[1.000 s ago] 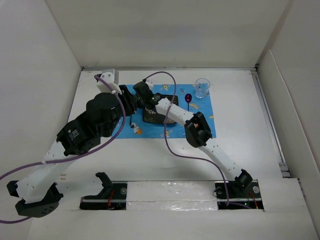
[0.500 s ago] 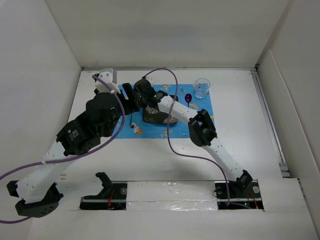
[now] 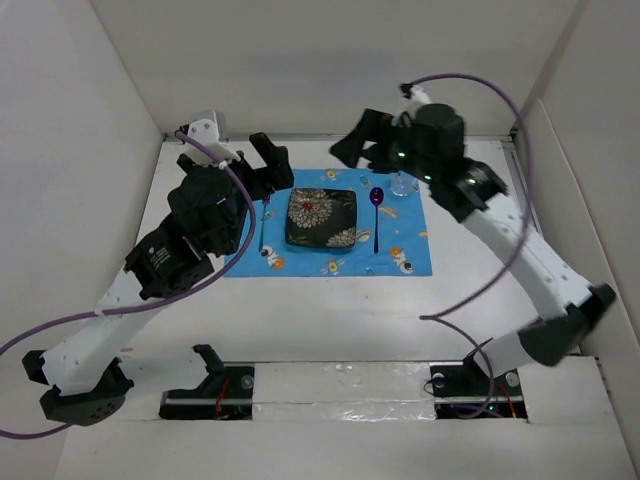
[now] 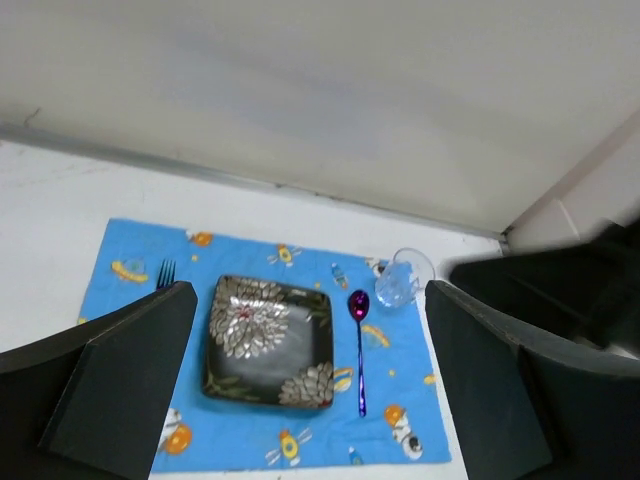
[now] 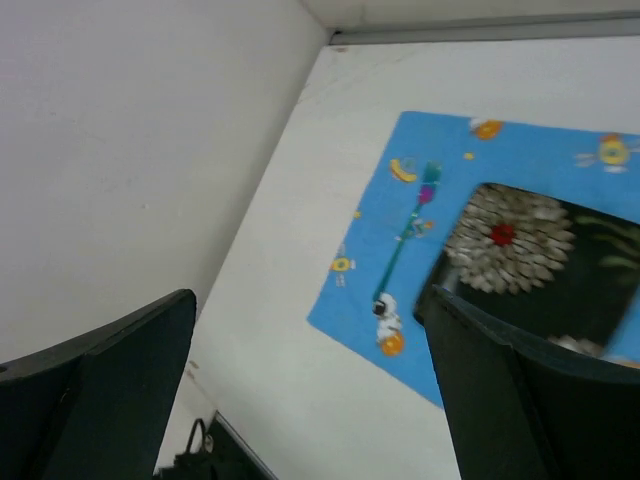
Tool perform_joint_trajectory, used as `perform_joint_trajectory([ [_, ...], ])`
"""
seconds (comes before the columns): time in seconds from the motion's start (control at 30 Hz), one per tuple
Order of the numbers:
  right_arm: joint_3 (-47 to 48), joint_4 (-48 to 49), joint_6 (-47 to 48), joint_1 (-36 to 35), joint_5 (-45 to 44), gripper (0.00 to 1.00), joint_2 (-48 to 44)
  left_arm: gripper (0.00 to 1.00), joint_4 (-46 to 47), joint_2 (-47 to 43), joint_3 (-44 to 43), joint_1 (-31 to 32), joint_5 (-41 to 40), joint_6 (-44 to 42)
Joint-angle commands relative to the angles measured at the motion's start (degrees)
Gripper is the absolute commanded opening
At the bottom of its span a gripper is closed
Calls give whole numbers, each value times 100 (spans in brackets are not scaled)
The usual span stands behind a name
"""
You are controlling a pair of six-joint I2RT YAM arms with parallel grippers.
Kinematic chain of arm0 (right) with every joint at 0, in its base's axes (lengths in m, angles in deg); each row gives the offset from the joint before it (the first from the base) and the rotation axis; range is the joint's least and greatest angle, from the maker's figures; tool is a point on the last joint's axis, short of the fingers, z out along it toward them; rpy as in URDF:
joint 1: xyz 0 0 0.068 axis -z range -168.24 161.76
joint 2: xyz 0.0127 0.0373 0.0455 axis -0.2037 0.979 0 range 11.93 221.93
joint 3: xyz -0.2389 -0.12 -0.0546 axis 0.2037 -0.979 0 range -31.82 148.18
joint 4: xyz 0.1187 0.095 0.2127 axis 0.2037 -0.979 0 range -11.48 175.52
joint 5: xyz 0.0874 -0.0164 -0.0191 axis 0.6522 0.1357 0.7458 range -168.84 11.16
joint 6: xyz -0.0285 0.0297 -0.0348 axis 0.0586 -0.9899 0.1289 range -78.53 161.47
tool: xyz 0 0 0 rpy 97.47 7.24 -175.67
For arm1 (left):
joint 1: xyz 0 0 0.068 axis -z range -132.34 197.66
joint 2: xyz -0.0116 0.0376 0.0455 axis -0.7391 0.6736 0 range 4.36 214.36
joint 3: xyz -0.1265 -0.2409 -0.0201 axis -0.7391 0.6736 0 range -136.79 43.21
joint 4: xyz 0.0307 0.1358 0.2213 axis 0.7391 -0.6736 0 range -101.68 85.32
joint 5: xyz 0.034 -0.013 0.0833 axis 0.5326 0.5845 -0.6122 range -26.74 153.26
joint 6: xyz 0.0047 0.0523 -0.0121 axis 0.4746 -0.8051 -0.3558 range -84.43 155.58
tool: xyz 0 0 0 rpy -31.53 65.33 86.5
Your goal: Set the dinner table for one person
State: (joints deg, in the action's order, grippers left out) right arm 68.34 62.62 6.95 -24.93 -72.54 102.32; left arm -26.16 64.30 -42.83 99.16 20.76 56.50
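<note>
Top view high at the near edge, looking down the table [image 3: 330,310], left wrist aloft facing far wall [image 4: 300,80], right wrist aloft facing left, all sharing mat [image 3: 410,255] and plate [image 3: 321,217].

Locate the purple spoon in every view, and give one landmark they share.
Top external: spoon right of the plate, on the placemat.
Left wrist: lower centre, right of the plate.
Right wrist: not in it.
Shared landmark: the flowered plate, in all three.

Right fingers [image 3: 346,152] lifted off fork, arm swung up toward far right; left fingers [image 3: 270,158] shifted toward far wall.
</note>
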Motion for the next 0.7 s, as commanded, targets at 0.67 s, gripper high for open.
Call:
perform_joint_trajectory([
  [0.67,-2238,-726,244,2236,-2037,100,-3326,99,-682,606,-422,-27,-286,807],
])
